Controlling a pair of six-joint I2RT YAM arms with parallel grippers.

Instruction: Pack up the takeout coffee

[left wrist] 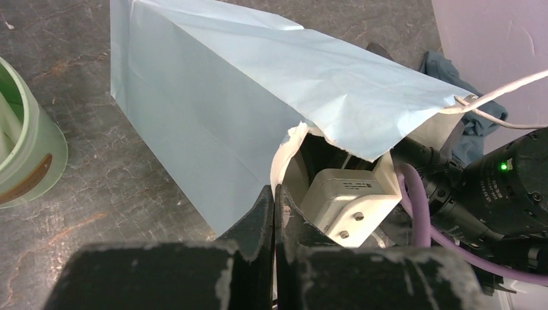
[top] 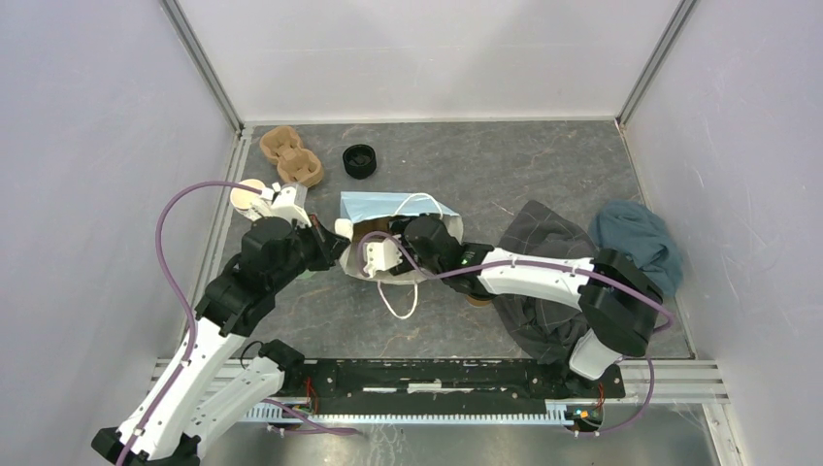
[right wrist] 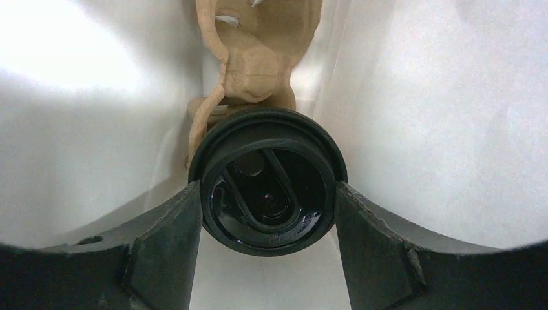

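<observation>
One coffee cup [right wrist: 266, 181], lid facing the camera, is squeezed in the right gripper [right wrist: 268, 216] inside the paper bag [left wrist: 213, 97], with the brown cup tray [right wrist: 255, 58] straight ahead at the top middle, while the left gripper [left wrist: 274, 213] pinches the bag's edge.

We see one coffee cup [right wrist: 268, 187] lid-on: a round, glossy black sip lid with a raised rim, its brown body hidden. It sits inside the white-walled bag [right wrist: 420, 97], clasped on both sides by the right hand [right wrist: 268, 213], just before a tan pulp carrier [right wrist: 255, 58].
</observation>
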